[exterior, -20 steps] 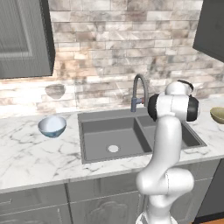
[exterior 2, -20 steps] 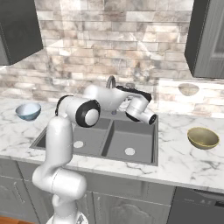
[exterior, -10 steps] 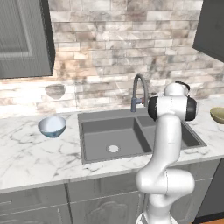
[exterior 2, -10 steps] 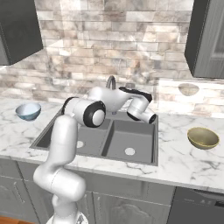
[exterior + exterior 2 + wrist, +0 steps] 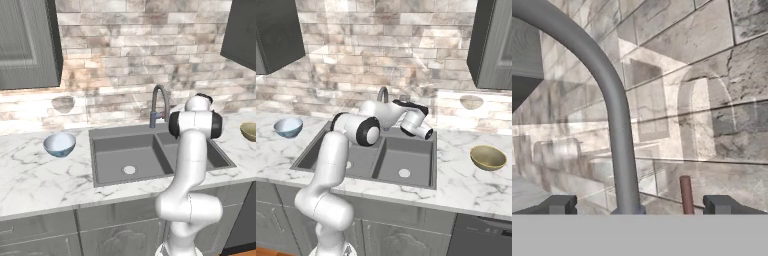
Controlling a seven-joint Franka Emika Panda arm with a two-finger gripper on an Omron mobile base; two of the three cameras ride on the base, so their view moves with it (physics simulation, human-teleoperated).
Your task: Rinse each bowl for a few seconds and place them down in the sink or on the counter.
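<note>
Sitting apart on counter (image 5: 466, 185): both bowls (image 5: 488, 157), unfilled.

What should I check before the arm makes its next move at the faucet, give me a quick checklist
1. Claw open and holding nothing: ok, the tips stand wide apart.
2. Claw lined up on the faucet: ok, the pipe rises between the tips.
3. Small reddish handle within reach beside the pipe: ok.
4. Water running: not ok, no stream in the sink.
5. Pale blue bowl upright on the counter: ok.
6. Olive-tan bowl upright on the counter: ok.
</note>
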